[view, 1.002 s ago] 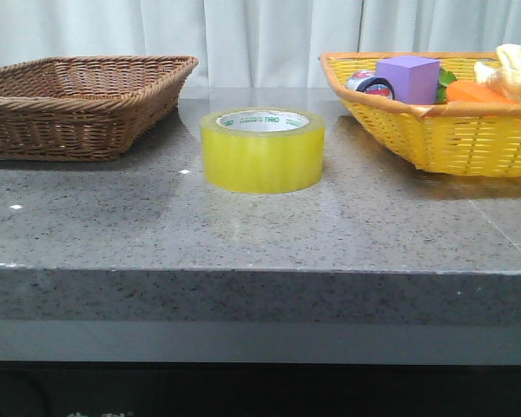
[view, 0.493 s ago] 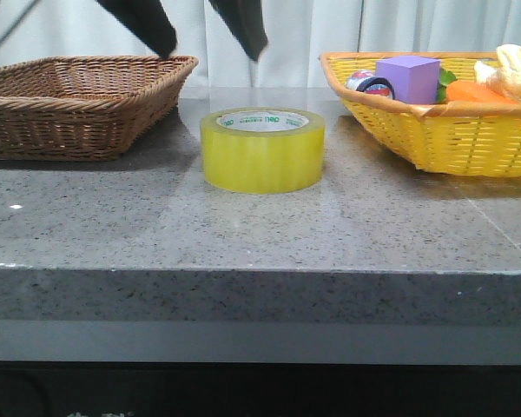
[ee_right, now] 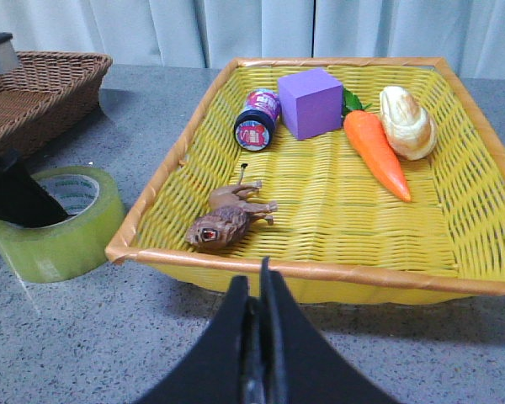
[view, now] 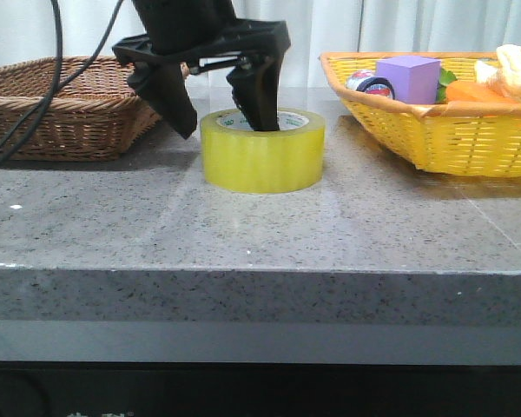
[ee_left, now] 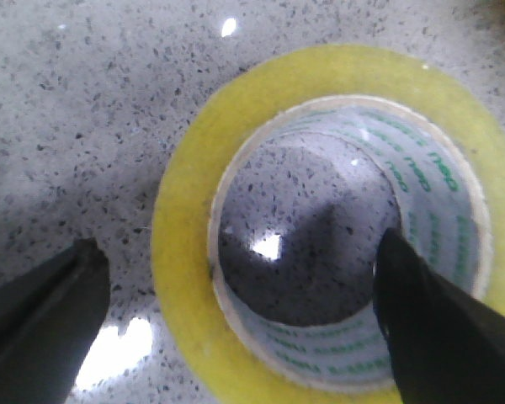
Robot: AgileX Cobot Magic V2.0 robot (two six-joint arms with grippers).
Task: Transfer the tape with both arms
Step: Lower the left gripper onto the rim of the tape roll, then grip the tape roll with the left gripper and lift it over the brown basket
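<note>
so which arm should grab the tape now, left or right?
Left. The left gripper is open and straddles the wall of the tape, one finger inside the core, one outside. The right gripper is shut, off the roll, facing the yellow basket.

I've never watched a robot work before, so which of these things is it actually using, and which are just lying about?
In use:
wide yellow translucent tape roll
left tool, open astride the roll's wall
right tool, shut

Lying about:
brown wicker basket
yellow woven basket
purple cube
orange toy carrot
small patterned tape roll
</note>
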